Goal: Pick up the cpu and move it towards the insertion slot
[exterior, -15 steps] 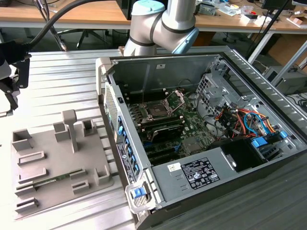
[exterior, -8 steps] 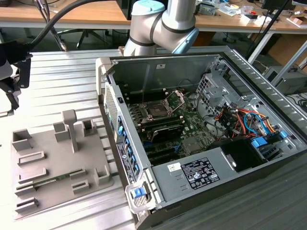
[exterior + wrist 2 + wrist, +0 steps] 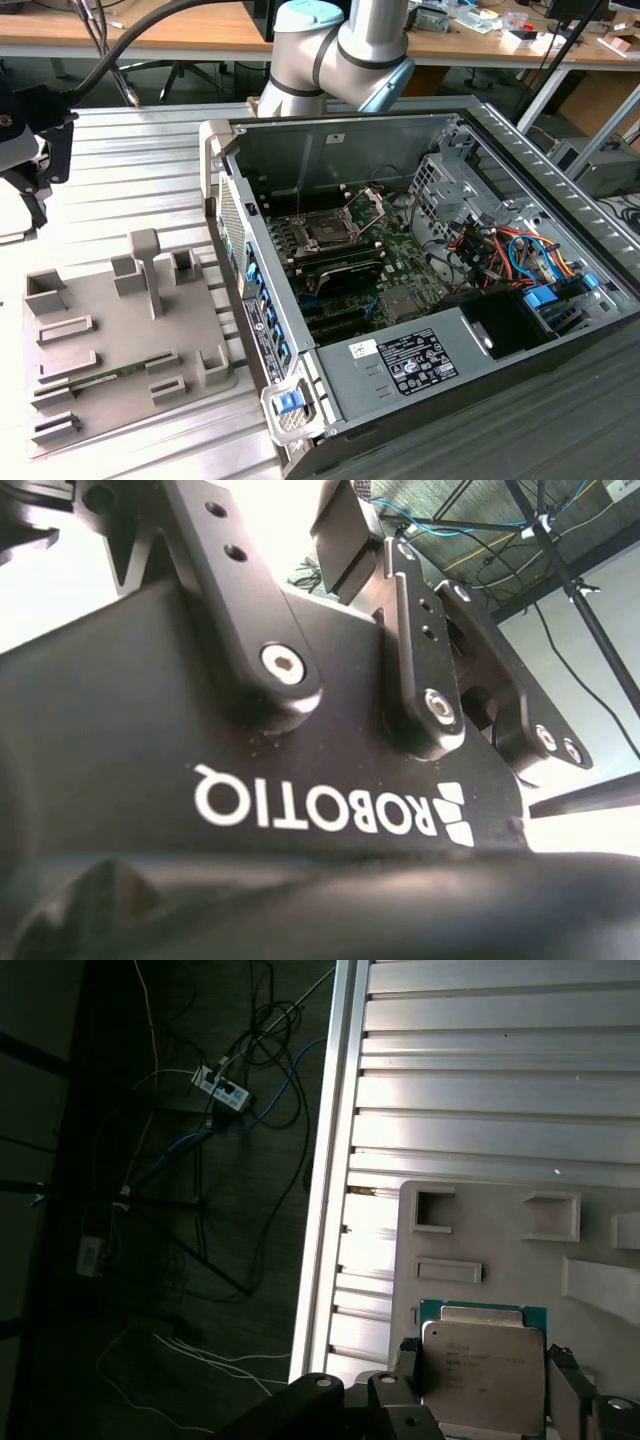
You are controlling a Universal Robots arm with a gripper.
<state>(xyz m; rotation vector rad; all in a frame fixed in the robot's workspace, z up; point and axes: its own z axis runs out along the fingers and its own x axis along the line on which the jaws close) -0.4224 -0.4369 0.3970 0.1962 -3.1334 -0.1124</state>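
We see a ribbed silvery metal worktop (image 3: 140, 160) carrying two things side by side. On the exterior view's left lies a flat grey fixture plate (image 3: 100, 300) with raised blocks; just beside it, to that view's right, stands an open computer case (image 3: 300, 150)

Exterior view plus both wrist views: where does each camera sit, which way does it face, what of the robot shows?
Exterior view: off the arm, looking down on the computer case, its insertion slot and the fixture plate on the ribbed table; the arm shows behind the case.
First wrist view: on the arm, looking down past the gripper at the cpu, fixture plate and floor.
Second wrist view: against the gripper's black body, facing sideways and down toward dark poles.
Shared: fixture plate and table, in exterior and first wrist views.
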